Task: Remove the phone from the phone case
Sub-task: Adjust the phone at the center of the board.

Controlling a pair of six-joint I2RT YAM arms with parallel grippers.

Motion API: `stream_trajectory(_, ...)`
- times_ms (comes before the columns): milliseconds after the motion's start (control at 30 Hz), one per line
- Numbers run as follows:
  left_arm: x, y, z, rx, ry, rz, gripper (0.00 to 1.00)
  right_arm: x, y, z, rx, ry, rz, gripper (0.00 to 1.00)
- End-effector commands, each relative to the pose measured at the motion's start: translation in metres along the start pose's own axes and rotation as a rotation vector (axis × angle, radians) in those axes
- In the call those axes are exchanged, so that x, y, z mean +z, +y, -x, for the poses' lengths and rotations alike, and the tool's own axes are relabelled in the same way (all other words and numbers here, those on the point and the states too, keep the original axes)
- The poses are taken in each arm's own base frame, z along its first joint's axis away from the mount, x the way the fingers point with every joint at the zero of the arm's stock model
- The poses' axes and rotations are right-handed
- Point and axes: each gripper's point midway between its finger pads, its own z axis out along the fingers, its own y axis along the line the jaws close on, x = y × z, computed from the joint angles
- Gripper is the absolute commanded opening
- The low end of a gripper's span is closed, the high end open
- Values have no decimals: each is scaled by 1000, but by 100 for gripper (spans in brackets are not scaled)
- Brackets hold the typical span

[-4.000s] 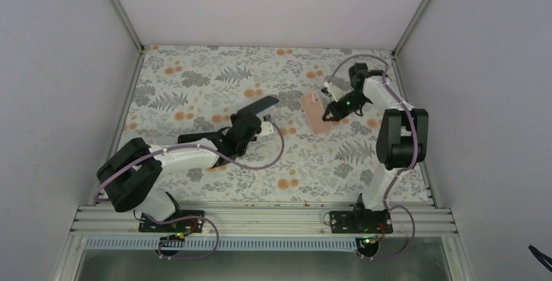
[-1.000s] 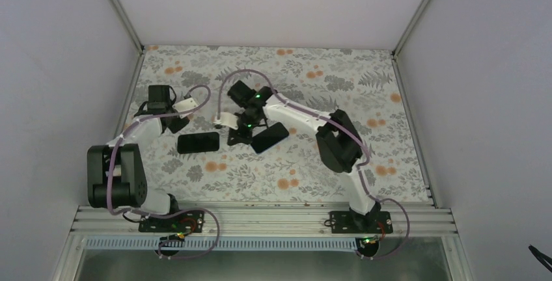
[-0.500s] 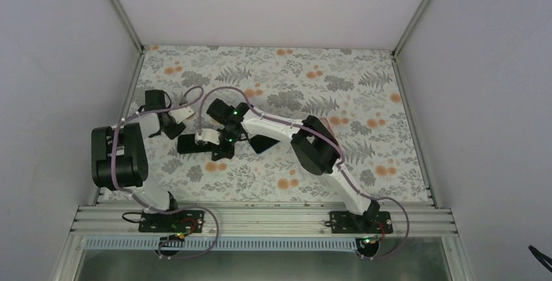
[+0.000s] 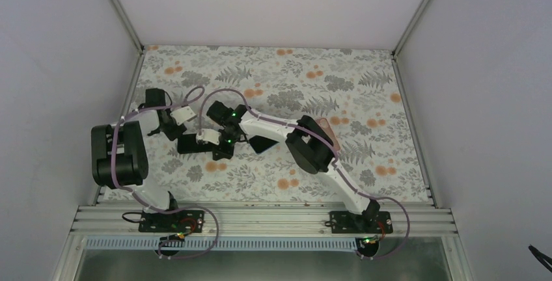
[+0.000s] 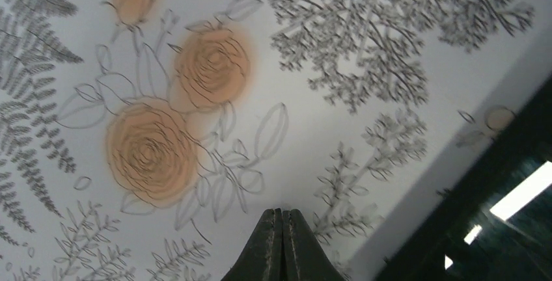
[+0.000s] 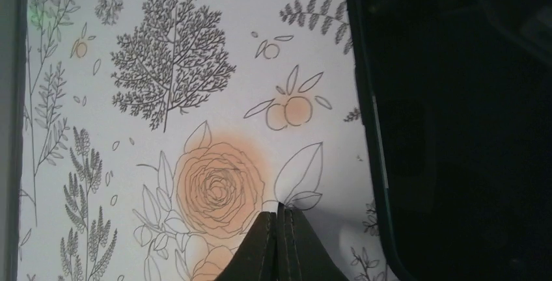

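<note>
Top external: phone (image 4: pixel 187 144) unmoved

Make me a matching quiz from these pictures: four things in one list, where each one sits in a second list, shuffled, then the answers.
Things
1. left gripper
2. black phone
3. second black slab
4. pink flat item

Places
A. peeking out beside the elbow of the right arm
B. flat on the cloth, just left of the right gripper
C. shut, by the phone's left end
D. on the near side of the right arm's forearm

Pairs: 1-C, 2-B, 3-D, 4-A
</note>
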Motion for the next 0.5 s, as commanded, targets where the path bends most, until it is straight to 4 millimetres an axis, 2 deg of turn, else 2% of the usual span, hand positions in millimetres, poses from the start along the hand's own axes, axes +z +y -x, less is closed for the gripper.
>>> stream_trajectory(0,-1,-54,-43,15,151,-181,2,9,-14,-1,47,8,-39,4)
stream_trajectory(133,-6,-76,-61,24,211,-240,2,1,-30,-2,85,-3,-74,4)
stream_trajectory(233,-8,-85,-68,26,231,-253,2,-5,-48,-8,130,-5,-114,4)
stream_trajectory(367,-12,-97,-71,17,234,-300,2,-6,-75,-19,202,0,-147,4)
stream_trajectory(467,-15,-108,-70,7,223,-347,2,-8,-88,-15,218,-15,-152,4)
